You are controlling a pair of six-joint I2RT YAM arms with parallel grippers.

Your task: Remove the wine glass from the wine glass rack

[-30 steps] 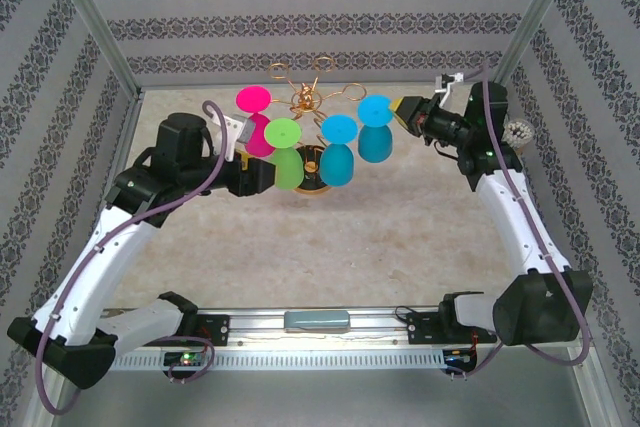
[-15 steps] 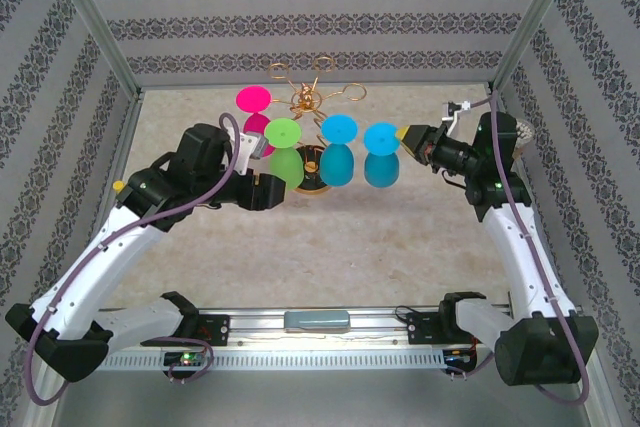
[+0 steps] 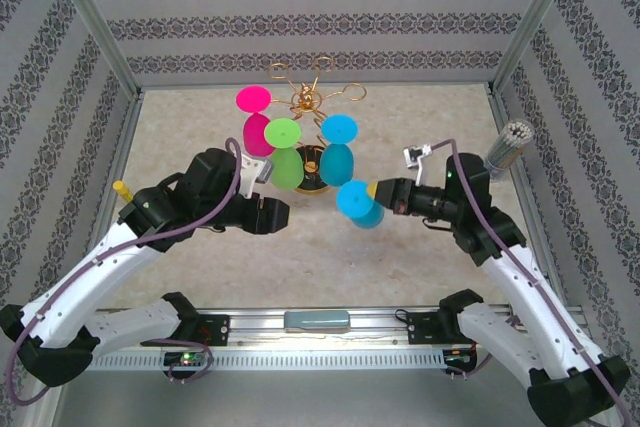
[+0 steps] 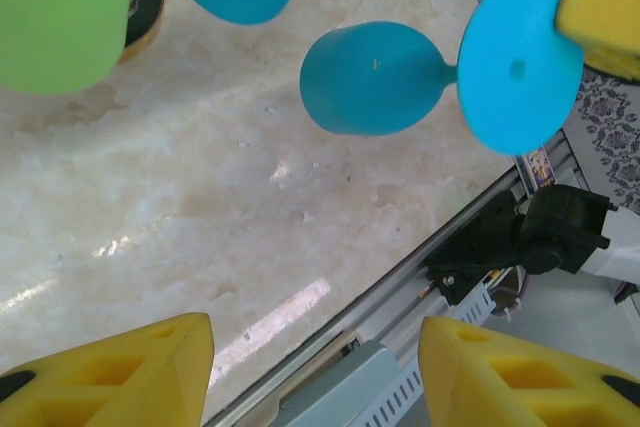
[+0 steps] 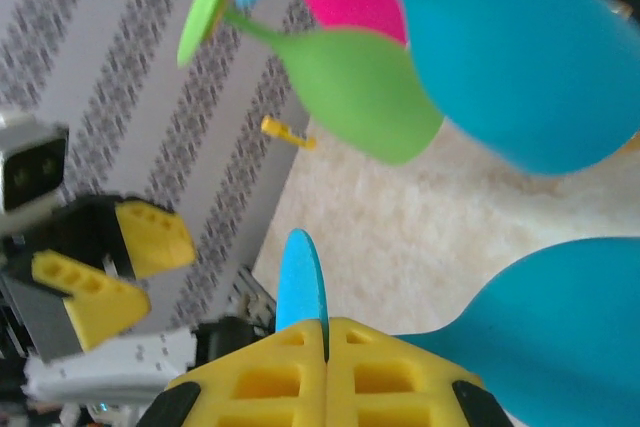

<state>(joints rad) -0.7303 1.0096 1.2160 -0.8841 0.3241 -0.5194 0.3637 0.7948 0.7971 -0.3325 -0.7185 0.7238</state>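
Gold wire rack (image 3: 309,99) stands at the far middle of the table (image 3: 330,272). Three glasses hang on it, bowls down: pink (image 3: 255,119), green (image 3: 287,152), blue (image 3: 337,147).

The wine glass (image 3: 357,205), also blue, is off the rack and in the air just in front of it, on my right side. My right pincer (image 3: 376,190) pinches it by the round foot. In the right wrist view both yellow fingers (image 5: 270,372) are pressed together on the thin edge of that foot (image 5: 298,272). The bowl bulges at lower right, blurred.

From my left wrist the glass (image 4: 370,77) is tipped over, with its bowl toward the rack side and its foot against the right pincer's yellow finger.

My left pincer (image 3: 277,215) is spread wide and holds nothing. It sits high over the table, near the freed glass.

From above I cannot tell whether the freed glass brushes the hanging blue one; they are very close.
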